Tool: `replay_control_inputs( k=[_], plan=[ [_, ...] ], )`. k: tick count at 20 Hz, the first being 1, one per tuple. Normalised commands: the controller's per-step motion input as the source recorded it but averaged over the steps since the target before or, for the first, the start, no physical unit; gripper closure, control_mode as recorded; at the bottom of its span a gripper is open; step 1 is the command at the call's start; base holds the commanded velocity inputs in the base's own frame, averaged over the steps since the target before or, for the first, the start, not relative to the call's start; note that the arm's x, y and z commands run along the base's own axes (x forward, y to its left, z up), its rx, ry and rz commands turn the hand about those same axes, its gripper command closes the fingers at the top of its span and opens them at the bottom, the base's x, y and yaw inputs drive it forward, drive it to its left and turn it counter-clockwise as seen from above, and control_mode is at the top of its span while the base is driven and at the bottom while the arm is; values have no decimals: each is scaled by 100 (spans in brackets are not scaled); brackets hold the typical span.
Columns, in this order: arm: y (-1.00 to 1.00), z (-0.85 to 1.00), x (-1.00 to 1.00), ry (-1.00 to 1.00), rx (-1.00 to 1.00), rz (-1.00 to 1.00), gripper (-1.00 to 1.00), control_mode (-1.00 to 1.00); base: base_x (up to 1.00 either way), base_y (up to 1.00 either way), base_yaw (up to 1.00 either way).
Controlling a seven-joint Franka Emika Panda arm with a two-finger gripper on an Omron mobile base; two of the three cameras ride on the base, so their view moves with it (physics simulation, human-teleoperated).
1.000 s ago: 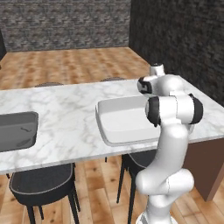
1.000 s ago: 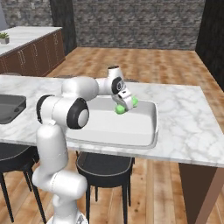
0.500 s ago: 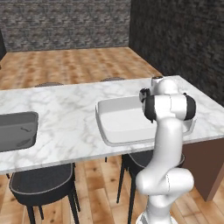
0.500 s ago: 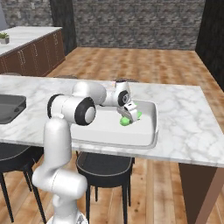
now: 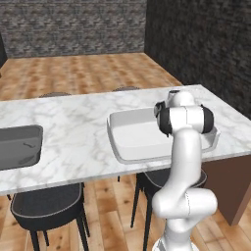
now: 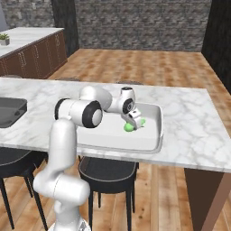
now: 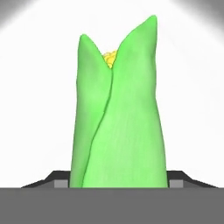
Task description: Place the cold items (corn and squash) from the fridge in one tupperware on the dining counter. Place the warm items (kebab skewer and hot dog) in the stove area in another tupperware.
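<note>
In the left base view, the arm still bends over the white tub (image 5: pixel 128 138) in the middle of the counter (image 5: pixel 73 127).

In the right base view, the pincer (image 6: pixel 133 119) has dropped low into the tub (image 6: pixel 155 131), mid-frame. A second ago it was higher.

In the hand view, the corn (image 7: pixel 117 116) stands between the tips, so the pincer is pinching it. I think letting go comes next.

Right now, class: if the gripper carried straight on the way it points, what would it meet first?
Probably the white floor of the tupperware: the gripper angles down into it, corn between its fingers, though depth is unclear.
</note>
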Motion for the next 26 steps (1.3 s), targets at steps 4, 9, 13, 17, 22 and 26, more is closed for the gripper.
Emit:
replay_control_inputs(
  k=[4, 9, 13, 17, 22, 26],
  plan=[
    [0, -8, 39, -4, 18, 0, -100, -100, 0, 0, 0],
    [0, 2, 1, -19, 22, 0, -100, -100, 0, 0, 0],
    [0, 26, 0, -26, 21, 0, -100, -100, 0, 0, 0],
    [0, 41, -10, -18, 2, 1, -100, -100, 0, 0, 0],
    [0, 71, -63, -25, 2, 1, -100, -100, 0, 0, 0],
    [0, 100, -100, -27, 0, 9, -100, -100, 0, 0, 0]
  ],
)
